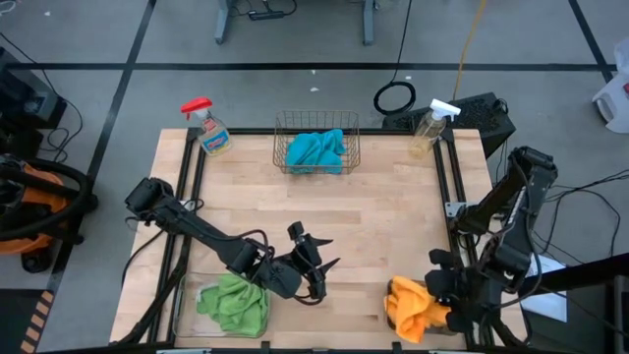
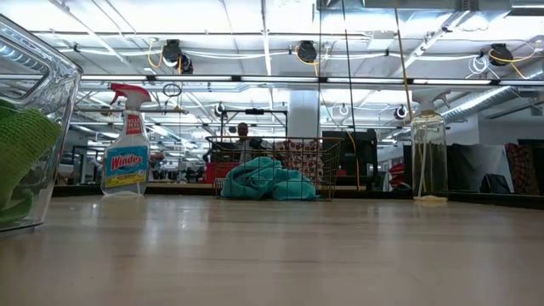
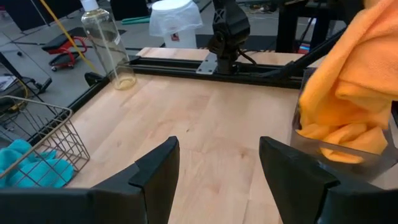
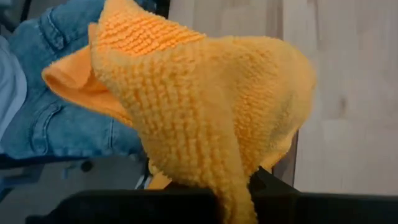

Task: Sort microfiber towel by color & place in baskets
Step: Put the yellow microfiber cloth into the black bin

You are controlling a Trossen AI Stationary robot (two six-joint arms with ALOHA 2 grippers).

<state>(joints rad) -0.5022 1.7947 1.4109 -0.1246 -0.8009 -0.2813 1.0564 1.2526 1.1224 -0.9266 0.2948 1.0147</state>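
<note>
My left gripper (image 1: 324, 258) (image 3: 217, 162) hovers open over bare wood near the table's near edge, just right of the clear bin (image 1: 187, 295) (image 2: 51, 102), where green towels (image 1: 234, 303) (image 2: 21, 149) lie bunched. Teal towels (image 1: 316, 150) (image 2: 268, 180) fill the copper wire basket (image 1: 316, 123) (image 3: 43, 124) at the far edge. My right gripper (image 1: 444, 300) (image 4: 233, 193) is at the near right corner, shut on a yellow-orange towel (image 1: 413, 307) (image 4: 199, 93) over the grey bin (image 3: 323, 155). My right gripper pinches the yellow-orange towel between its two fingers at a bunched, narrowed part (image 4: 231, 177). How many layers it has, I cannot tell. The rest of the cloth spreads out ahead of the fingers in loose folds, and its lower part (image 3: 339, 134) lies in the grey bin.
A red-capped Windex spray bottle (image 1: 208, 128) (image 2: 126, 140) stands at the far left corner and a clear spray bottle (image 1: 430, 126) (image 3: 109, 46) at the far right. Bare wood lies in the table's middle (image 1: 383, 211). A person's jeans (image 4: 56, 81) show beyond the near edge.
</note>
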